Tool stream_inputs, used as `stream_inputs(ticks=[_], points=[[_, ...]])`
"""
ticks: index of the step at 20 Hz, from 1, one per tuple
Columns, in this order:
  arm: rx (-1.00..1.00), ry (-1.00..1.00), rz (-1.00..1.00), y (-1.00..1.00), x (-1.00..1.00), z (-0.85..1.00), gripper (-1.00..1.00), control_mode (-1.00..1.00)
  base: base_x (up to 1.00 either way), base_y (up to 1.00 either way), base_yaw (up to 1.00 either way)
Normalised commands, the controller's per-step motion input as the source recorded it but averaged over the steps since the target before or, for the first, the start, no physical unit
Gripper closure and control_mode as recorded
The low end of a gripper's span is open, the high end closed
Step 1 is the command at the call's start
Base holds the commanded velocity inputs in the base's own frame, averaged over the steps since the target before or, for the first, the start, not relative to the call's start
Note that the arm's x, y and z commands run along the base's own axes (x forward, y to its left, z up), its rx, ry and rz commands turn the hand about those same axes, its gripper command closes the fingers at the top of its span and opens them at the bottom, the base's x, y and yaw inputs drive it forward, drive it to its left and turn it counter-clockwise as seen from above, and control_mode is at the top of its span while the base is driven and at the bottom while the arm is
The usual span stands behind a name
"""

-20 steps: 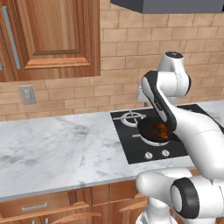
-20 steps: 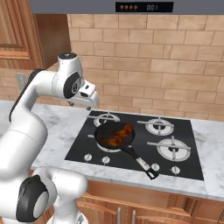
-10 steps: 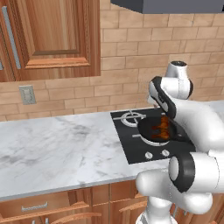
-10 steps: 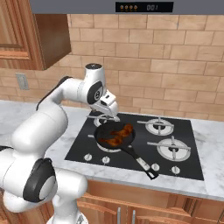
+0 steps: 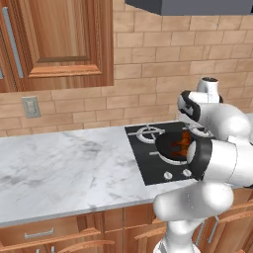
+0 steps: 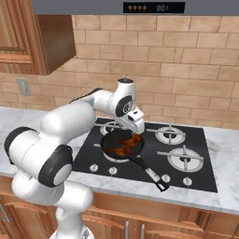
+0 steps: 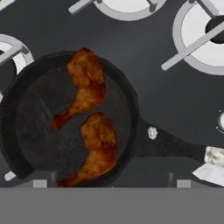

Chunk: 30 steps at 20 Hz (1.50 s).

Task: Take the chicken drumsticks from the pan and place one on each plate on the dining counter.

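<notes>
Marble counter [image 5: 64,168] carrying a black cooktop [image 6: 154,156] below a brick wall. On its near-left burner I see the round black frying pan [image 7: 35,127], handle toward the near right, with two glossy reddish-brown chicken drumsticks [image 7: 85,85] lying side by side inside. My two-finger gripper [image 6: 136,133] hovers just above them, jaws spread apart, empty.

The scene is viewed from behind the arm by two base cameras, one on its left and one on its right, both faced forward and down at a brick-backed counter. The black cooktop [image 5: 165,153] [image 6: 154,151] and the pan [image 5: 172,147] [image 6: 122,145] are shared by both. From the hand camera, the pan [image 7: 65,118] is seen close, almost straight down, with burner rings [image 7: 199,33] beside it.
</notes>
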Motion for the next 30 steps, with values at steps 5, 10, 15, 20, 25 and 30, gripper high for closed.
stream_inputs(ticks=[5, 10, 15, 20, 25, 30], points=[[0.00, 0.00, -0.06, -0.09, 0.35, -0.52, -1.00, -1.00, 0.00, 0.00, 0.00], [-0.02, 0.01, -0.01, 0.00, 0.44, -0.54, -1.00, -1.00, 0.00, 0.00, 0.00], [-0.05, 0.03, 0.00, 0.00, 0.39, -0.58, -1.00, -1.00, 0.00, 0.00, 0.00], [-0.01, 0.00, 0.00, -0.10, 0.42, -0.41, -1.00, -1.00, 0.00, 0.00, 0.00], [0.00, 0.00, 0.00, -0.22, 0.38, -0.40, -1.00, -1.00, 0.00, 0.00, 0.00], [-0.01, 0.00, 0.00, -0.04, 0.14, -0.49, -1.00, -1.00, 0.00, 0.00, 0.00]])
